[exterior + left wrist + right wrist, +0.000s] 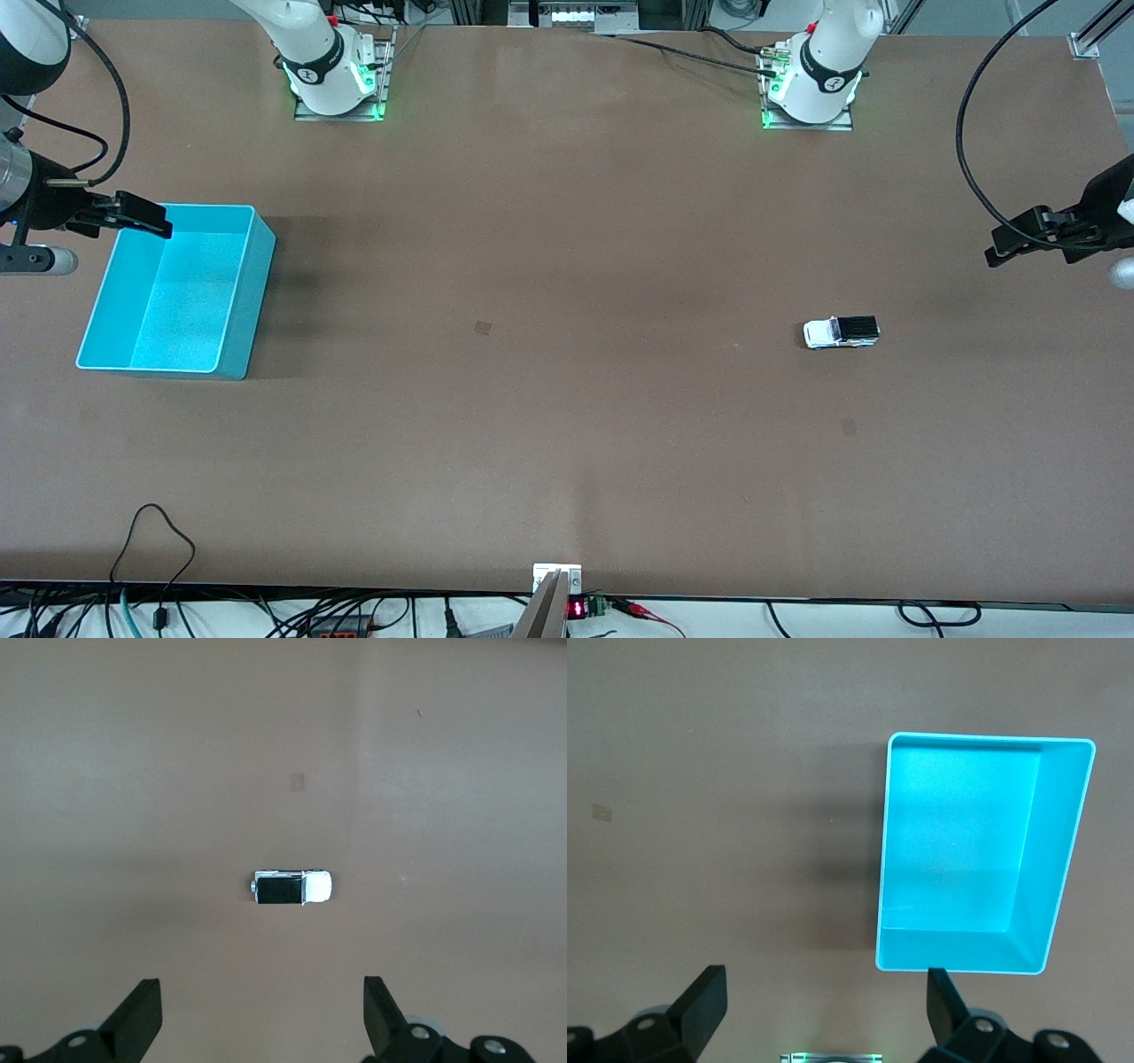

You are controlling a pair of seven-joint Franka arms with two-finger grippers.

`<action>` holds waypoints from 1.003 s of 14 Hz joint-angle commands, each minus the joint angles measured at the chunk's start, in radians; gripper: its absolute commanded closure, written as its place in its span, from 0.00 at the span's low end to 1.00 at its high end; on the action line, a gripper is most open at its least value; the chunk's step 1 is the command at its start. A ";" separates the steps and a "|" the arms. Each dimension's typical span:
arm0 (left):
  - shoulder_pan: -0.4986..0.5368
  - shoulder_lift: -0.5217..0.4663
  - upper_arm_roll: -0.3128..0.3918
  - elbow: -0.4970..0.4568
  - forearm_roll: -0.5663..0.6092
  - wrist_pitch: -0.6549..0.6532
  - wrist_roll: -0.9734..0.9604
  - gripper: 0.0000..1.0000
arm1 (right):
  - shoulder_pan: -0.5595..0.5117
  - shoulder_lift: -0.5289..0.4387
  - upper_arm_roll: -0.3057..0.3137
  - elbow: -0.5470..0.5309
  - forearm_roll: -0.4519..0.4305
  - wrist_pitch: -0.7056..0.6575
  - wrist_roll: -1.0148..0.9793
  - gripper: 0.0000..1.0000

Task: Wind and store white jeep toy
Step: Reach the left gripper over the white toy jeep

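Observation:
The white jeep toy [841,332], tiny, with a black ribbed roof, stands on the brown table toward the left arm's end. The left wrist view looks down on the jeep [293,888], well clear of the fingers. My left gripper [1019,244] hangs open and empty in the air over the table's end, away from the toy. My right gripper [146,220] is open and empty above the rim of the teal bin [248,292] at the right arm's end. The bin [1063,859] holds nothing.
A small dark patch [483,328] marks the table's middle and a fainter one [849,427] lies nearer the front camera than the jeep. Cables [159,549] trail over the table's front edge.

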 commanded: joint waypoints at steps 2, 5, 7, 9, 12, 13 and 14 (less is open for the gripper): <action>-0.004 -0.052 -0.006 -0.067 -0.010 0.007 -0.002 0.00 | -0.005 -0.002 0.001 0.008 0.010 -0.017 -0.004 0.00; -0.004 -0.036 -0.009 -0.077 -0.010 -0.002 0.008 0.00 | -0.005 -0.001 0.001 0.008 0.010 -0.017 -0.004 0.00; -0.007 -0.015 -0.017 -0.089 -0.013 0.000 0.021 0.00 | -0.005 -0.001 0.001 0.008 0.010 -0.017 -0.004 0.00; -0.007 0.028 -0.041 -0.100 -0.007 0.021 0.039 0.00 | -0.005 -0.002 0.001 0.008 0.010 -0.017 -0.004 0.00; -0.030 0.037 -0.043 -0.219 -0.002 0.156 0.134 0.00 | -0.005 -0.001 0.001 0.008 0.010 -0.015 -0.004 0.00; -0.027 0.040 -0.045 -0.268 -0.001 0.189 0.186 0.00 | -0.005 -0.001 0.001 0.008 0.010 -0.017 -0.004 0.00; -0.022 0.044 -0.045 -0.306 -0.001 0.223 0.241 0.00 | -0.007 -0.002 0.000 0.008 0.010 -0.017 -0.004 0.00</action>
